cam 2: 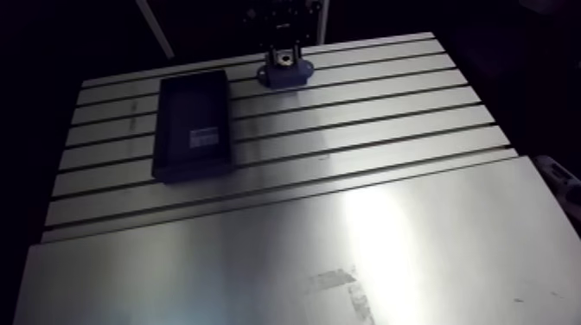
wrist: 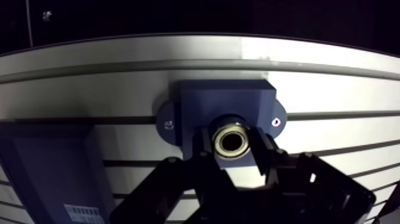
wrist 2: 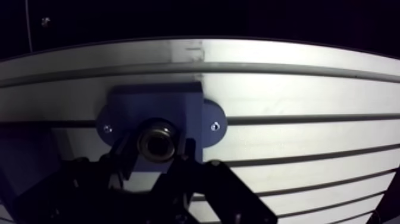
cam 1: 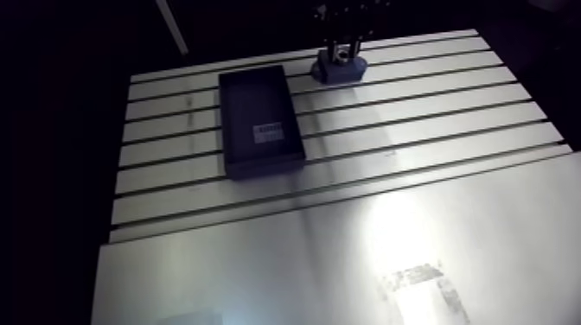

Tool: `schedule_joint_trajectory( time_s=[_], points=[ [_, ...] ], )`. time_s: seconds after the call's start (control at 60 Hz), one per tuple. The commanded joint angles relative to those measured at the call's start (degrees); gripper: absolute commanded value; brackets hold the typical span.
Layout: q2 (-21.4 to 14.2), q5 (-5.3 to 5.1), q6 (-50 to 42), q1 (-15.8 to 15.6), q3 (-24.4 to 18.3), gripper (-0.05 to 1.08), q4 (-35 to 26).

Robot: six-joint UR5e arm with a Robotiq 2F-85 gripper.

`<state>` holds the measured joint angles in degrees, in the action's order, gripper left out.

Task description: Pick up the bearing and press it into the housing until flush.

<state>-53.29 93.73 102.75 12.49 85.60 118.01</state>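
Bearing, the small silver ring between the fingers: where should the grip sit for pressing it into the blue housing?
By its outer rim, fingers on opposite sides, coming straight down. The silver ring bearing has its bore facing up, so its flat ends stay free for pressing. The black two-finger gripper appears shut on it this way, above the blue housing.

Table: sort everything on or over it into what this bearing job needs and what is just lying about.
Belongs to the job: the bearing, gripped in the claw; the blue housing right below it.
Just lying about: the black labelled tray, apart from the housing on the slotted table.
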Motion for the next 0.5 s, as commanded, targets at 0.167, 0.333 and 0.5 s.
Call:
schedule_joint_trajectory(
  time_s=[0.167,0.333,0.5],
  points=[
    [0.00,0.01,-0.05,-0.09,-0.04,0.66,0.07],
    [0.00,0.01,0.02,-0.09,-0.04,0.66,0.39],
    [0.07,-0.07,0.05,-0.18,0.03,0.66,0.51]
  ],
)
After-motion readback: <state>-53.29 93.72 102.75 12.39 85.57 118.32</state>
